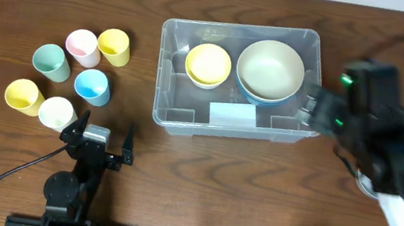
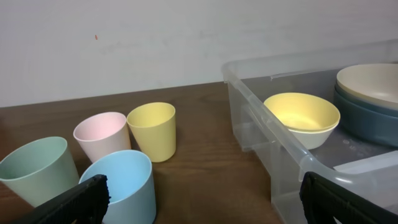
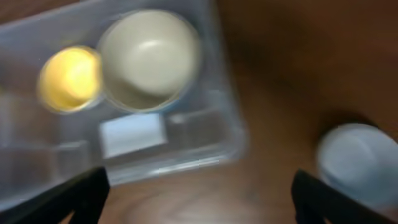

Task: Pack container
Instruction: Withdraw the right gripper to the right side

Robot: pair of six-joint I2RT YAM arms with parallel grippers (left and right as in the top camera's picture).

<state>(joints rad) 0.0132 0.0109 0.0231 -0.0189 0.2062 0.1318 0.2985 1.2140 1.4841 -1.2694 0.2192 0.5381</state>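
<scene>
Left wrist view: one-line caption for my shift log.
Open left gripper faces four pastel cups beside the clear container holding a yellow bowl and a cream bowl stacked on a blue-grey bowl.

The container [image 1: 164,75], a clear rectangular bin with rounded corners, sits upright and open near the table's [image 1: 254,193] far edge, right of centre.

A dark brown counter [image 1: 255,185] with a marked wood grain is seen filling most of the overhead view. In the left wrist view its far edge is met by a plain, pale wall [image 2: 186,37], on which a tiny red speck [image 2: 96,37] is noted. The scene is lit softly and evenly. In the right wrist view the wood is blurred.
</scene>
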